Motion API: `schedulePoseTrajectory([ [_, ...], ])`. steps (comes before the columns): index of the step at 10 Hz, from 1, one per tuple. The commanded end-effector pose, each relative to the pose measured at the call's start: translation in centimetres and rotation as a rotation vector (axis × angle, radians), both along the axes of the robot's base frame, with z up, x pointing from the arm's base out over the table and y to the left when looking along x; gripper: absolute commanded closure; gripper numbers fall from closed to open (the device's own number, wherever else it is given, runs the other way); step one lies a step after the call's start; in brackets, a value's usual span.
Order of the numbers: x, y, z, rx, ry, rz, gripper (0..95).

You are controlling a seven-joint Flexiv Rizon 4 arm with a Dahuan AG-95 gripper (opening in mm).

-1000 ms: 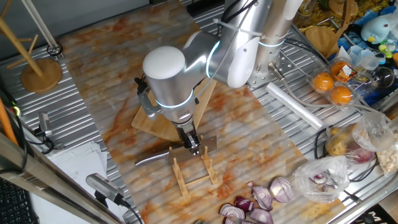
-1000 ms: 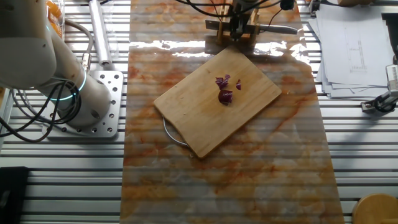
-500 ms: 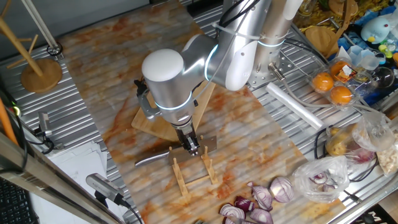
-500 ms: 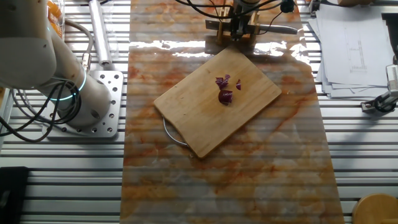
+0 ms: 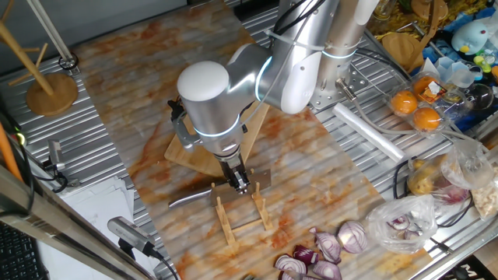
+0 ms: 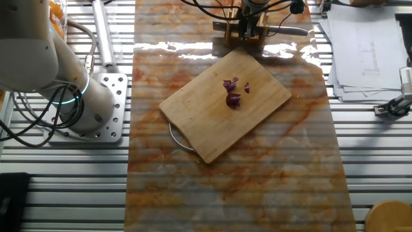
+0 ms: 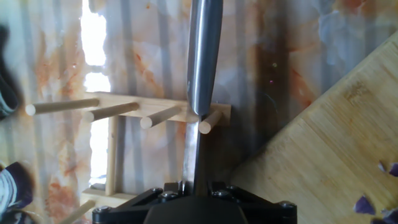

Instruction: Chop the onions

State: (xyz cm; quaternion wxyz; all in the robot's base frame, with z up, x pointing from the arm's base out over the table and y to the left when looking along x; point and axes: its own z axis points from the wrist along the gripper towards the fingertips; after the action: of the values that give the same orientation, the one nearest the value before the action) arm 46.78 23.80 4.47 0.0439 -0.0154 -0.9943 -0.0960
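Observation:
The onions are a small cluster of dark red-purple pieces on the wooden cutting board; a few show at the lower right of the hand view. My gripper is down at the wooden knife rack, beyond the board's far corner. In the hand view the gripper holds a steel knife between its fingers. The knife lies across the rack's pegs. Its handle sticks out to the side. The arm hides the onions in one fixed view.
Larger halved red onions lie near the table edge beside a clear plastic bag. Oranges in a tray and a wooden stand are off to the sides. Papers lie beside the table.

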Motion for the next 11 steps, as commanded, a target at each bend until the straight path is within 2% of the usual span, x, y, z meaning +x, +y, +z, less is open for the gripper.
schedulePoseTrajectory([
  [1, 0.00, -0.01, -0.15, 0.003, 0.000, 0.002, 76.0],
  [10, -0.17, 0.09, -0.64, 0.003, -0.007, 0.006, 76.0],
  [11, -0.17, 0.09, -0.64, 0.002, -0.007, 0.005, 95.0],
])
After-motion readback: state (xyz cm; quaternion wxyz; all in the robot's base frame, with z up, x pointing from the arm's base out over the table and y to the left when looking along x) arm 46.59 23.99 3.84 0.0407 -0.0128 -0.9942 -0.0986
